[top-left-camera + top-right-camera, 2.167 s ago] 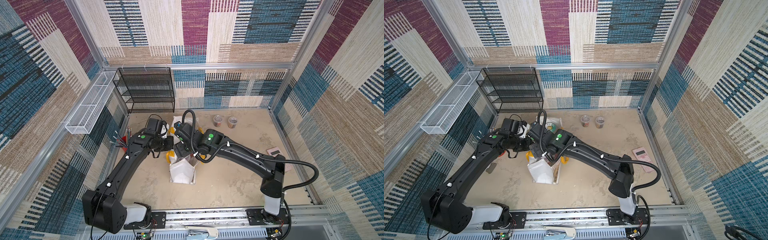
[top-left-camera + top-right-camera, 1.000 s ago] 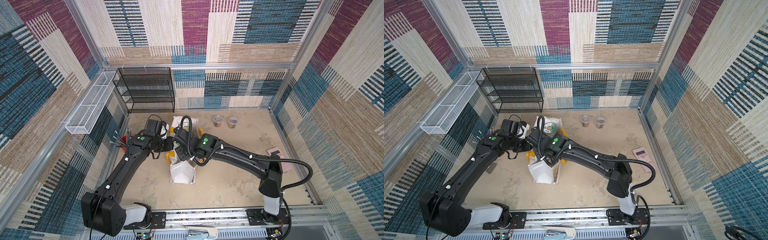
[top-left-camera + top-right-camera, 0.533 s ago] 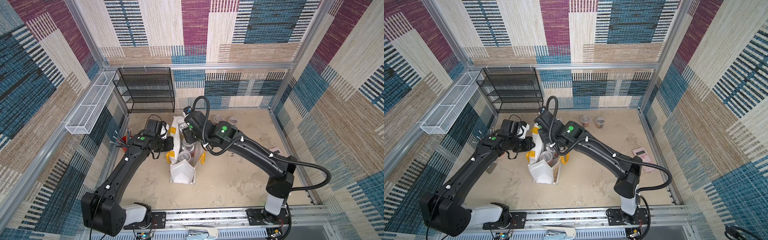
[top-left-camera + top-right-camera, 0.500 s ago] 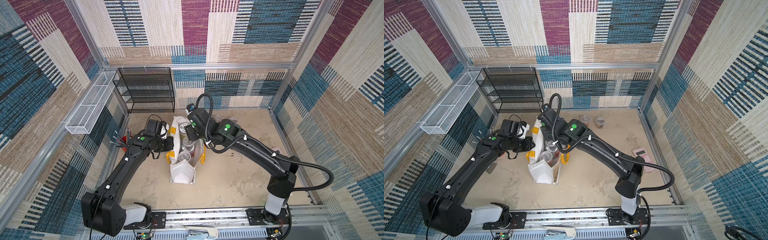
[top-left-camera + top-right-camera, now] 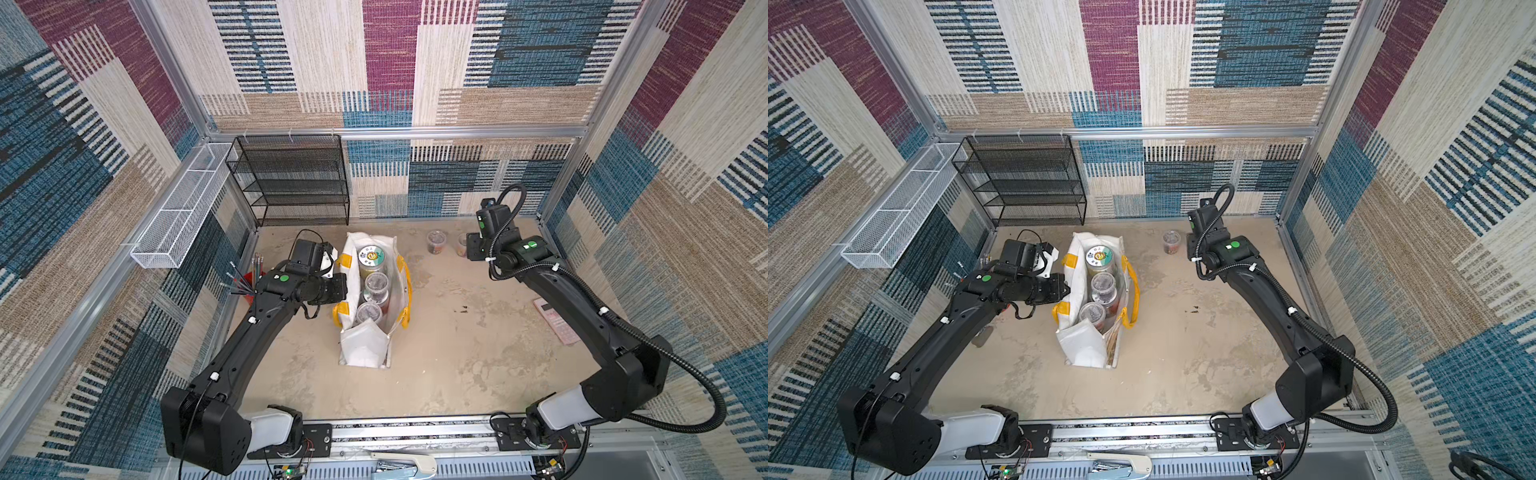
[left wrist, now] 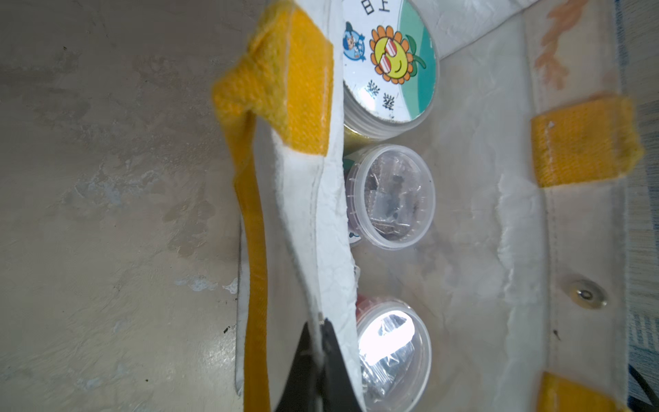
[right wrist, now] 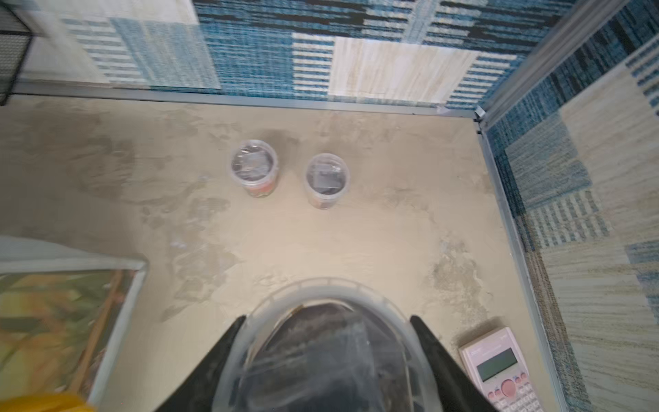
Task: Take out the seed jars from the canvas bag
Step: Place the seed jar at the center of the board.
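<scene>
Hauling out: clear round seed tub (image 7: 328, 356) clamped in right hand (image 7: 326, 321), white canvas bag (image 6: 321, 214) pinched tight by left hand (image 6: 316, 323); next, set down gently on beige counter (image 7: 321, 242).

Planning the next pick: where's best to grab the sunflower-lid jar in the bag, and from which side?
Grip the sunflower-lid jar probably by its lid rim, coming straight down through the open mouth of the canvas bag. It stands upright, lid facing up, and the bag's walls cover its sides.
</scene>
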`<state>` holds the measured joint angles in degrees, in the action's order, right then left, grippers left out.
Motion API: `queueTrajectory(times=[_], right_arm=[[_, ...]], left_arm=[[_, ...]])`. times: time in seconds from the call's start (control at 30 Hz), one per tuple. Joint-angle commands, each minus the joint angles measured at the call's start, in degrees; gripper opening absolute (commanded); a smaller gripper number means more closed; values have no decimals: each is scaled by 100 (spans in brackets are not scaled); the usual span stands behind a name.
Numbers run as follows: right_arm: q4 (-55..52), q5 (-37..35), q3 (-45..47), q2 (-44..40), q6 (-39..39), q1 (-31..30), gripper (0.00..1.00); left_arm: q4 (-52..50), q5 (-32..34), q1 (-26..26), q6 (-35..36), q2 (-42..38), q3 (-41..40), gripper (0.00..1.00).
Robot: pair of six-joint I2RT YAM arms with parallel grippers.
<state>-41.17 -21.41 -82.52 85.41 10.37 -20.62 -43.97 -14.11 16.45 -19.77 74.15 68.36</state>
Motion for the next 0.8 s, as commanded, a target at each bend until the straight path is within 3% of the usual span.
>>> queueTrajectory(times=[0.0, 0.33, 0.77], right_arm=[[1007, 195, 396, -38, -48, 484, 41], [2389, -24, 588, 1142, 125, 1333, 40], [3139, -73, 190, 2474, -165, 1623, 40]], left_arm=[[-137, -55, -1, 25, -7, 28, 0], [-337, 93, -1, 87, 144, 199, 0], [-710, 573, -1, 132, 111, 428, 0]])
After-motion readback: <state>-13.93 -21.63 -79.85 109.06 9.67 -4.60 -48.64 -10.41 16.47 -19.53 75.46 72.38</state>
